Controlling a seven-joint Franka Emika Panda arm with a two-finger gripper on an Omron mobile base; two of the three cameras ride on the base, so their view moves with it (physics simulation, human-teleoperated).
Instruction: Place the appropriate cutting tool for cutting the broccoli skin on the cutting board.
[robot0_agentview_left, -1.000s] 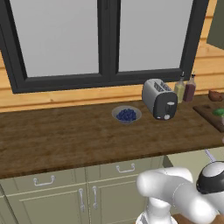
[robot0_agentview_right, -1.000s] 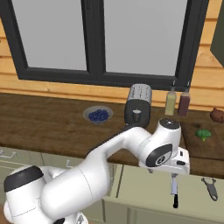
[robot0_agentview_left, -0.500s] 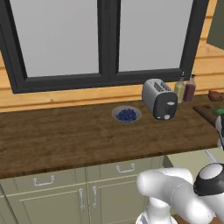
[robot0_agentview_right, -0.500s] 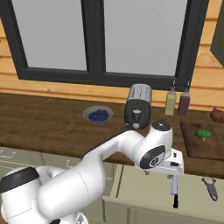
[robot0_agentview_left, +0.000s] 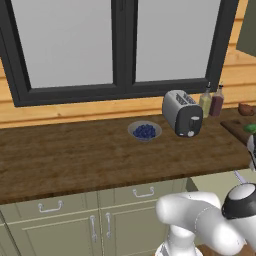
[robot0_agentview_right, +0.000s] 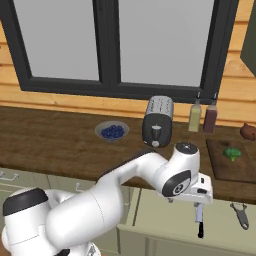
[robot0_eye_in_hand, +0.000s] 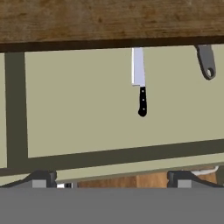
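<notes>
Pale-green drawer floor in the hand view carries a black-handled steel knife (robot0_eye_in_hand: 141, 83) at twelve o'clock and a grey peeler (robot0_eye_in_hand: 206, 61) at two o'clock, while the two-finger gripper (robot0_eye_in_hand: 109, 178) has its jaws wide apart, holding nothing. In the right base view the small green broccoli (robot0_agentview_right: 231, 153) sits on the dark brown wooden cutting board (robot0_agentview_right: 222, 167) at three o'clock.

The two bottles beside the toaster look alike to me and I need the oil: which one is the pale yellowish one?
The bottle standing nearer the toaster is yellowish; the bottle on its far side is dark reddish-brown.
</notes>
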